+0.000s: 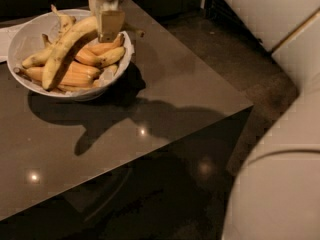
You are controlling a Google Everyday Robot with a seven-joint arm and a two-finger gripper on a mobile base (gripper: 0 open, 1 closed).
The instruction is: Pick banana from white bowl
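Observation:
The white bowl [19, 38] stands at the table's far left corner with several bananas in it. The long, arched pale-yellow banana [62, 55] is held slantwise above the pile. Its upper end reaches up to my gripper [101, 23], which hangs over the bowl's back right side. The tan fingers [111, 25] are closed around that upper end. Its lower end hangs above the shorter orange-toned bananas [100, 56]. A speckled banana with a thin stem [64, 20] lies at the back of the bowl.
The dark glossy table [165, 109] has its right corner near the middle right and its front edge running down to the left. My arm's large white casing [280, 184] fills the lower right. A white sheet [4, 39] lies left of the bowl.

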